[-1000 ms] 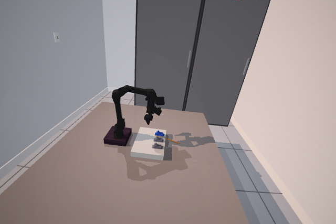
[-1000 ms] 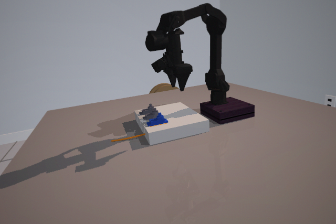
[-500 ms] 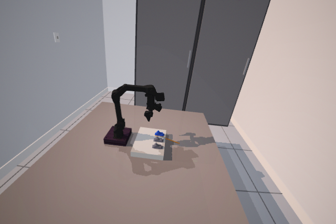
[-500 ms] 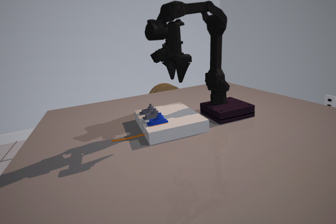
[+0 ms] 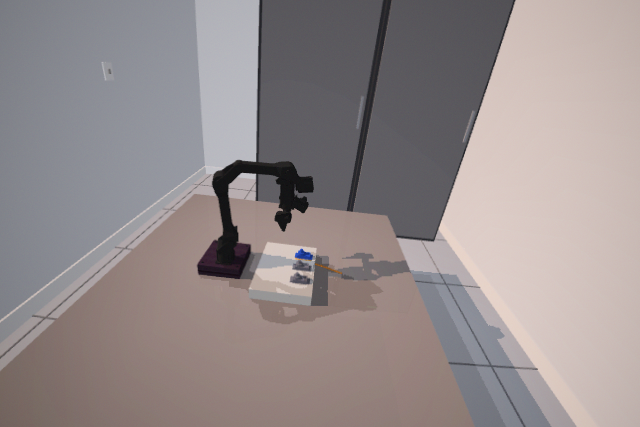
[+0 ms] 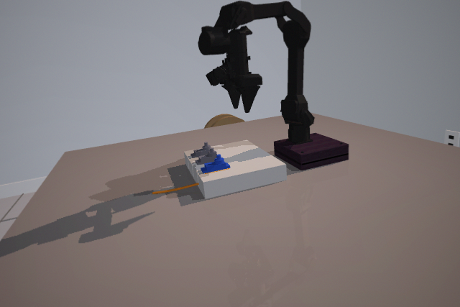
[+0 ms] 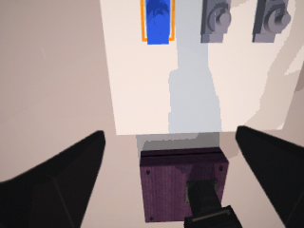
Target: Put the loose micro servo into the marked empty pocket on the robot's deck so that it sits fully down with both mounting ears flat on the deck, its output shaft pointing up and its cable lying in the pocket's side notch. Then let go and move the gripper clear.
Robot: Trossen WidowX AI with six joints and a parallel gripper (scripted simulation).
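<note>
The blue micro servo [image 5: 303, 254] [image 6: 215, 165] [image 7: 158, 21] is seated at the marked pocket on the white deck [image 5: 273, 267] [image 6: 256, 162] [image 7: 142, 104], on the side facing the desk's right edge in the top view; its long axis is laid crosswise between the desk's left and right edges, its shaft is pointed up, and its orange cable [image 5: 328, 269] [image 6: 176, 188] is directed toward that right edge; whether the ears are fully flush or the cable is within the notch cannot be told.

The black arm [image 5: 258, 168] [image 6: 296, 69] [image 7: 204, 197] is arched high from its base, nearer the desk's left edge; the gripper [image 5: 282, 228] [image 6: 241, 110] [image 7: 171, 134] is pointed down above the desk [image 5: 206, 350] [image 6: 334, 221] [image 7: 47, 71], well apart from the servo; its fingers are spread wide, with nothing held.
</note>
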